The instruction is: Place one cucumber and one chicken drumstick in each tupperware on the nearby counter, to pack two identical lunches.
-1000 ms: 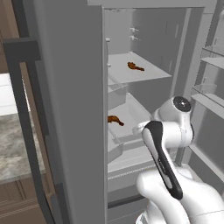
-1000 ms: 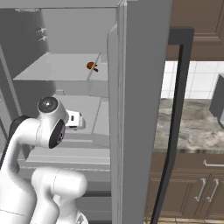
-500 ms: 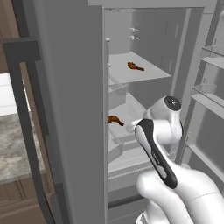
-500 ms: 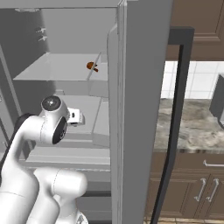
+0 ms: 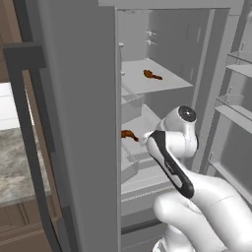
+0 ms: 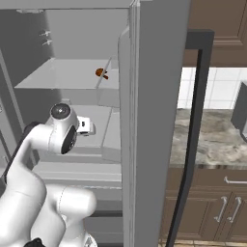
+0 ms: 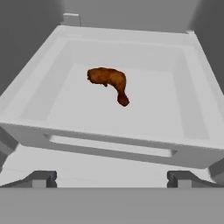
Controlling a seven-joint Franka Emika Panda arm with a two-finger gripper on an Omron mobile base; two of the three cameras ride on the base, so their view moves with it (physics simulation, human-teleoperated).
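The robot's own white arm (image 5: 172, 152) is blocking most of my look at its claw from behind, and the tall grey fridge door (image 6: 154, 96) is cutting off the right side of the fridge interior, so only a sliver of the lower shelf is showing there. Down by the hand, the gripper (image 7: 111, 180) is standing wide apart, its two dark fingertips (image 7: 41, 178) poking up at the bottom corners with nothing between them. Just beyond them a pale, shallow fridge bin (image 7: 188, 100) with raised walls is sitting open, and one chicken drumstick (image 7: 109, 81) is lying alone on its floor, a little left of centre. It is looking reddish-brown and lumpy, plump at one end and tapering to a small knob nearer the claw. From behind on the left, that same drumstick is peeking out as a small brown shape just left of the arm. A second drumstick (image 5: 152, 75) is resting on the upper shelf (image 5: 162, 84), well above the first; from the right it is partly hidden by the door edge. A strip of marbled counter (image 6: 212, 140) is showing beside the fridge, over dark cabinets (image 6: 217, 207).
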